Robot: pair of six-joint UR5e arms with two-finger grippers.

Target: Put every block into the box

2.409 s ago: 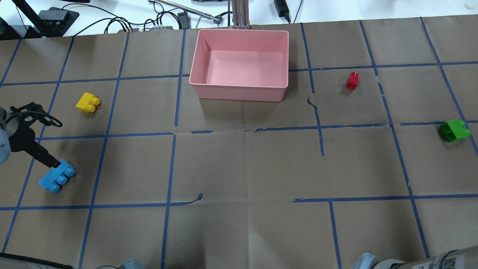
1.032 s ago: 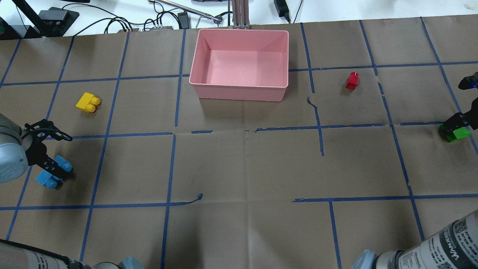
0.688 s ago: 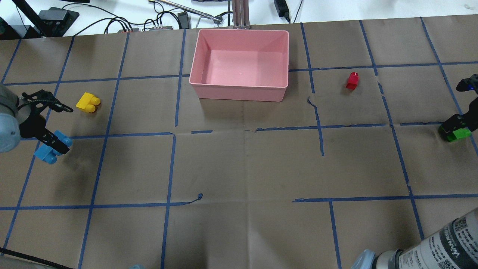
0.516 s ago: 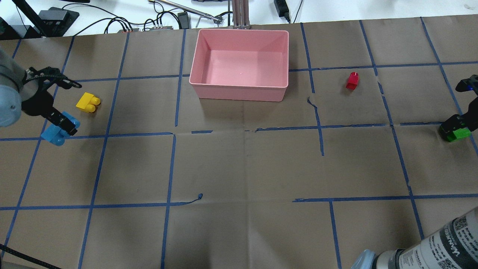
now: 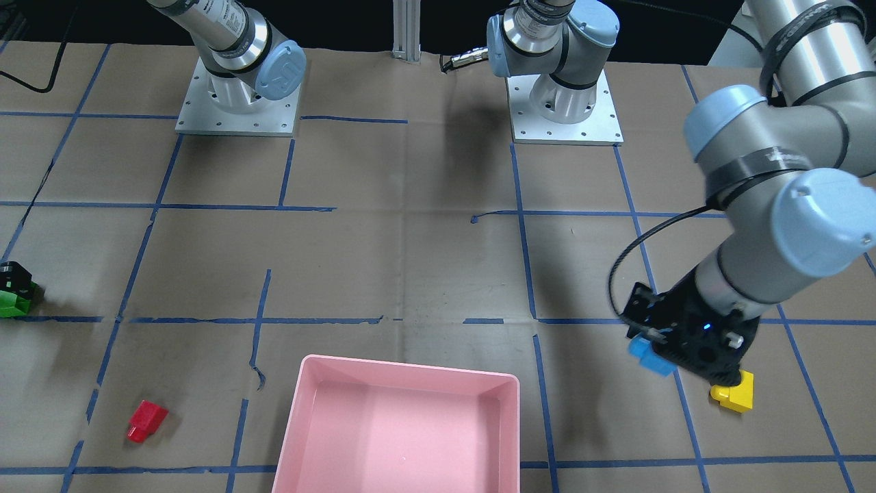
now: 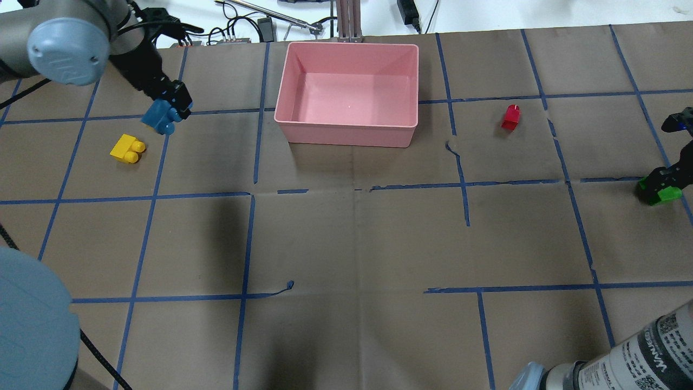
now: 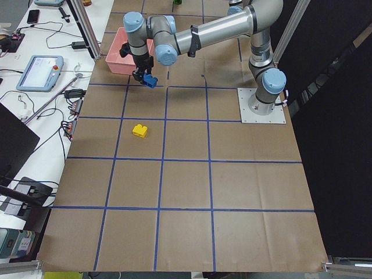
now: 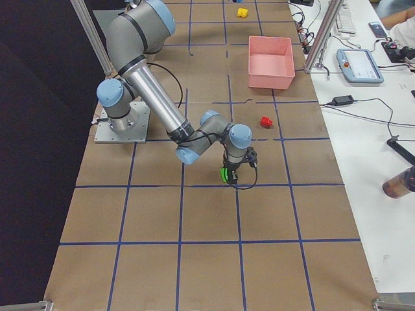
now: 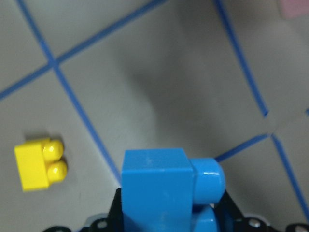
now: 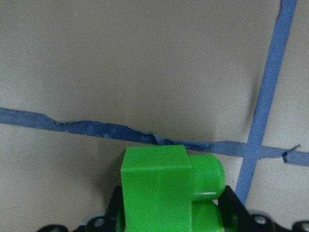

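My left gripper (image 6: 169, 107) is shut on the light blue block (image 6: 158, 118) and holds it above the table, just beyond the yellow block (image 6: 128, 149) and left of the pink box (image 6: 349, 135). The left wrist view shows the blue block (image 9: 157, 188) between the fingers, with the yellow block (image 9: 38, 164) below on the paper. My right gripper (image 6: 665, 184) is closing on the green block (image 6: 666, 195) at the table's right edge; it fills the right wrist view (image 10: 159, 188). The red block (image 6: 511, 117) lies right of the box, which is empty.
Brown paper with blue tape grid lines covers the table. Both arm bases (image 5: 236, 103) stand at the robot's side. Cables and a metal post (image 6: 346, 21) lie just beyond the box's far wall. The left arm's elbow (image 6: 32, 325) fills the overhead view's near-left corner.
My left gripper has carried the blue block up off the near-left table, past the yellow block, toward the box. My right gripper came down onto the green block and stays there.
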